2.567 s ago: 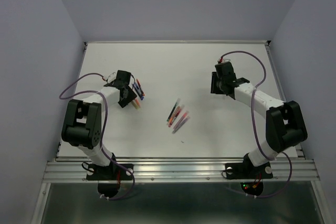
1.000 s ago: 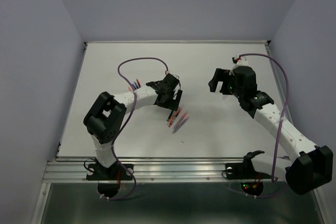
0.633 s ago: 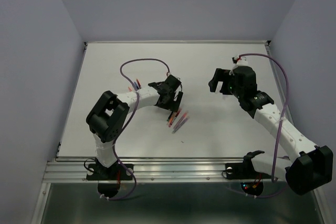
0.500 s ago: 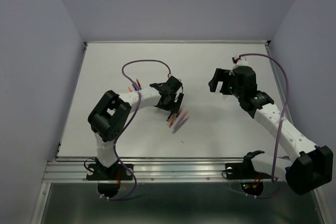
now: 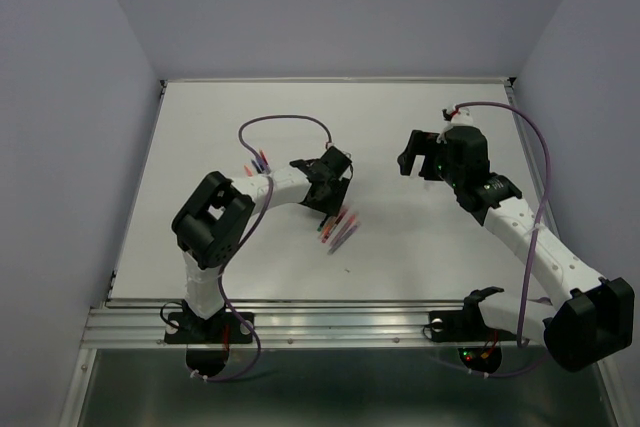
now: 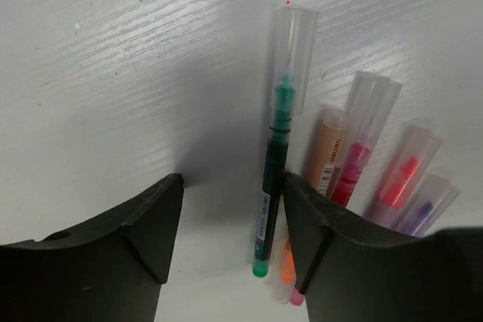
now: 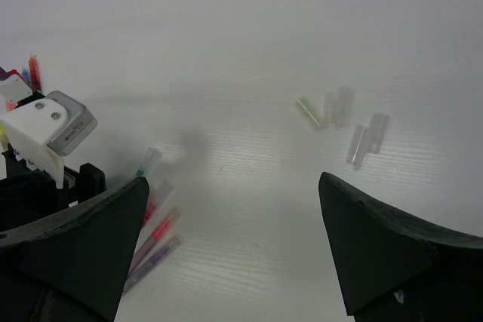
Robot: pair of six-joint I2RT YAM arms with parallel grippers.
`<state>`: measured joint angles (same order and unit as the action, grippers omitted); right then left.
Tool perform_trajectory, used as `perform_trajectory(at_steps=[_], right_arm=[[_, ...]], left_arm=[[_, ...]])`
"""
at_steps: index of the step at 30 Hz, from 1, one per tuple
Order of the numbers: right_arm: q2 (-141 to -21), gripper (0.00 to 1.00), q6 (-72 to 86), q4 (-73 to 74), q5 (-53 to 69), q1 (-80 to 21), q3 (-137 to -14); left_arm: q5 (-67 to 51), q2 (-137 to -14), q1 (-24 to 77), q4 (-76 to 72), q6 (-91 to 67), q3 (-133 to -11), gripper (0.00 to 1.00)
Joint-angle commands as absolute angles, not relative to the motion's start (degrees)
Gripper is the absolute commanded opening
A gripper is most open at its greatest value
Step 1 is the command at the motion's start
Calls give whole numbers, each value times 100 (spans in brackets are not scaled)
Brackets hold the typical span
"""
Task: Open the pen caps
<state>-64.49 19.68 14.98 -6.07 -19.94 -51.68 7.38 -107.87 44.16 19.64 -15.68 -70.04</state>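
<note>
**A:** Where do the pen caps sit right now?

**B:** On a small bunch of pens near the middle of the worktop, a little toward its near edge. In the left wrist view each of the pen caps is a see-through sleeve over a coloured tip. The green pen lies at the side of the bunch, its cap pointing away from the camera.

**A:** And the left gripper?

**B:** Low over the worktop, jaws apart, clasping nothing. The green pen's barrel lies between the fingers, just beside one of them.

**A:** The right gripper?

**B:** Spread wide and empty, well apart from the bunch on its right side. Its wrist view shows a few small clear pieces lying loose. They look like caps already off, though they are too blurred to be sure.

**A:** How will the pen handle?

**B:** Light, thin, stiff and slick, I'd guess. It may roll or skid as the jaws come in, and nudge its neighbours. The left arm should pinch the barrel squarely, mid-length. The cap is smooth and probably a snug fit, so the other arm should take it near its open rim. It should pull straight along the pen, or the plastic may slip out.

**A:** Anything else?

**B:** A second small bunch of pens toward the left edge.
</note>
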Motion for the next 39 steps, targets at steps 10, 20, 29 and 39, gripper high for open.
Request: perform_trajectory(at_steps=[10, 20, 29, 39], right_arm=[[-6398, 100, 1942, 1274, -791, -2004, -5203], [-6363, 100, 1820, 1266, -721, -2004, -5203], [-5969, 100, 1714, 643, -90, -2004, -4932], [-6029, 100, 2082, -684, 2336, -2004, -4685]], left_arm=[[518, -11118, 4482, 1758, -1318, -7040, 27], [948, -11119, 4439, 1661, -1441, -7119, 0], [1161, -9319, 4403, 942, -1450, -7085, 0], [-877, -7859, 4403, 115, -1204, -6118, 0]])
